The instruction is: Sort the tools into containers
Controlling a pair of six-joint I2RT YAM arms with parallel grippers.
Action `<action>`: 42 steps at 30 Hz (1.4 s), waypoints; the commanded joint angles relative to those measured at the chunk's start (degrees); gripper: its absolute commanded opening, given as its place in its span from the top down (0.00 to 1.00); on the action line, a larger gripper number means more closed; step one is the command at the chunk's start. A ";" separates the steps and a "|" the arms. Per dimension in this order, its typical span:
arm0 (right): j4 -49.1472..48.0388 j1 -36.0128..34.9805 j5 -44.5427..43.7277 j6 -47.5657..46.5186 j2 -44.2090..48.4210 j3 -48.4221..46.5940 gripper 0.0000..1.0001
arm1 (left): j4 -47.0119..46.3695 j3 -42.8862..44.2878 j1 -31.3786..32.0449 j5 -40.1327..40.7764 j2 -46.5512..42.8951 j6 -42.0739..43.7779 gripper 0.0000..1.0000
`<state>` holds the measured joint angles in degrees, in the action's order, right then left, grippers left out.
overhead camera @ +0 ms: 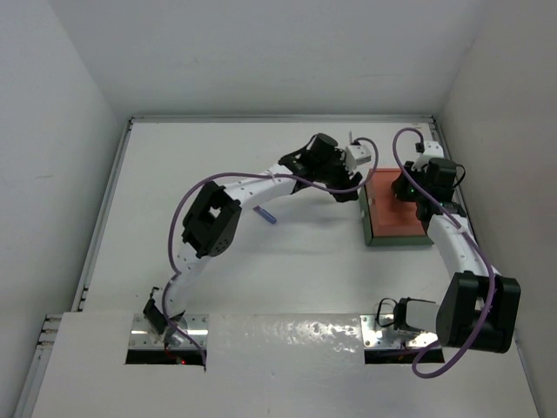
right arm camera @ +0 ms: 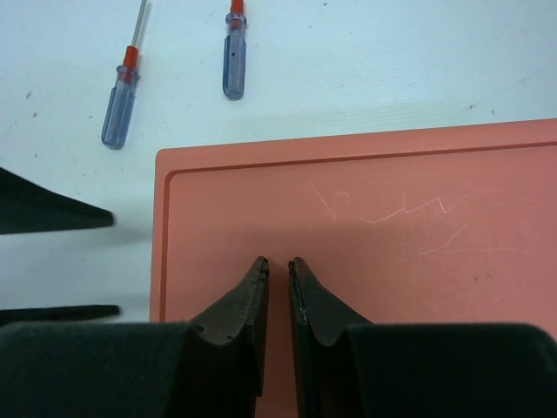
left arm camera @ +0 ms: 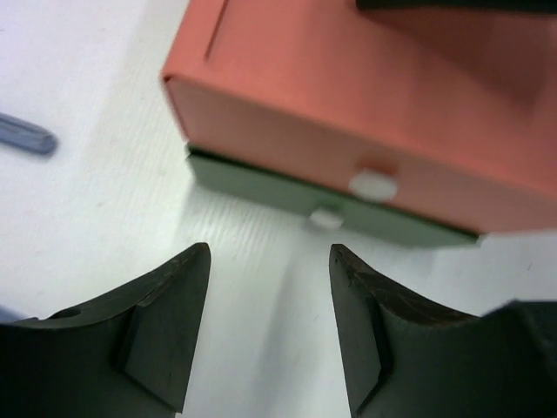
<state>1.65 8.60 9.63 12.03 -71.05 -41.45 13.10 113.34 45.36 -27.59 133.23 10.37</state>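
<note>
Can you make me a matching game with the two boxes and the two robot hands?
Things:
1. orange-red tray
2. dark green tray
3. left gripper
4. right gripper

States:
a. lying underneath the other tray
b. fingers nearly together
c. stacked on top
d. fingers wide apart

Pairs: 1-c, 2-a, 3-d, 4-b
</note>
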 commanded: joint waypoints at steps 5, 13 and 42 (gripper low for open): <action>12.68 -0.34 1.89 1.86 -3.92 3.22 0.85 | -8.59 -17.14 -2.39 -10.28 -11.93 25.55 0.37; 11.36 -0.34 2.85 1.59 -6.30 3.31 0.85 | -21.10 -19.39 0.69 -8.62 -6.67 30.24 0.23; 9.60 -0.34 3.73 1.85 -9.46 3.66 0.85 | -17.06 -8.05 4.03 -8.97 4.50 21.44 0.51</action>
<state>-4.16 8.58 14.85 13.74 -75.85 -42.13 -4.51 103.50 48.49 -34.17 137.80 31.62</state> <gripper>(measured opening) 0.155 0.490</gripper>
